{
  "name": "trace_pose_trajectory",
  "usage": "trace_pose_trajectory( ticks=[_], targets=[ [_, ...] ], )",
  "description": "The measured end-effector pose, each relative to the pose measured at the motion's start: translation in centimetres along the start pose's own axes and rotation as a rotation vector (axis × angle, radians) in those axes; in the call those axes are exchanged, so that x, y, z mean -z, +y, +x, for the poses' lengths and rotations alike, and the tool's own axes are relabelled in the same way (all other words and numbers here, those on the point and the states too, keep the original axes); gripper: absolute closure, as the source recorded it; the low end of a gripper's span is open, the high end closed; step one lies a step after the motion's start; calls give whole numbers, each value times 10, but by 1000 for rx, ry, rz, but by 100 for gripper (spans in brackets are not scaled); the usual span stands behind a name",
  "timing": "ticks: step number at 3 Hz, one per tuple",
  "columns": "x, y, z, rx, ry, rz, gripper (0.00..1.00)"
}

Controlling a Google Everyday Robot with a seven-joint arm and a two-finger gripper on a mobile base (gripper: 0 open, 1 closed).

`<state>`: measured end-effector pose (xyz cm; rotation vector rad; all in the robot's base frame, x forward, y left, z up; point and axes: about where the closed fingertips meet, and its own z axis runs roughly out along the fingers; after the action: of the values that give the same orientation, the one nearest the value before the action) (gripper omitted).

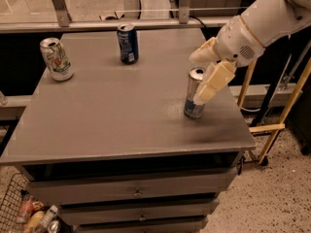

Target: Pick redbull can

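Fingers [214, 81] spread, not clamped: we see the gripper [196, 79] straddling the redbull can [192, 105].
The can stands upright near the table's [121, 120] right edge, with the near finger across its right side and the far finger behind its top.

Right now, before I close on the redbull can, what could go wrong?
The end effector straddles the redbull can near the right edge of the table, fingers open. One finger crosses the can's front at a slant, so closing may tip the tall slim can. If it tips, it could roll off that nearby edge.
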<state>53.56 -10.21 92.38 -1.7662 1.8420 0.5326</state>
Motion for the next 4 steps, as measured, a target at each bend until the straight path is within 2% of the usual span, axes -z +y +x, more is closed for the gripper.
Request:
trace_pose_trajectory(
  ticks=[2,3,4],
  targets=[
    [1,3,3,15,16,-14,64],
    [17,6,-13,67,16,8,88],
    [37,11,-31,126,15,41,100]
  ],
)
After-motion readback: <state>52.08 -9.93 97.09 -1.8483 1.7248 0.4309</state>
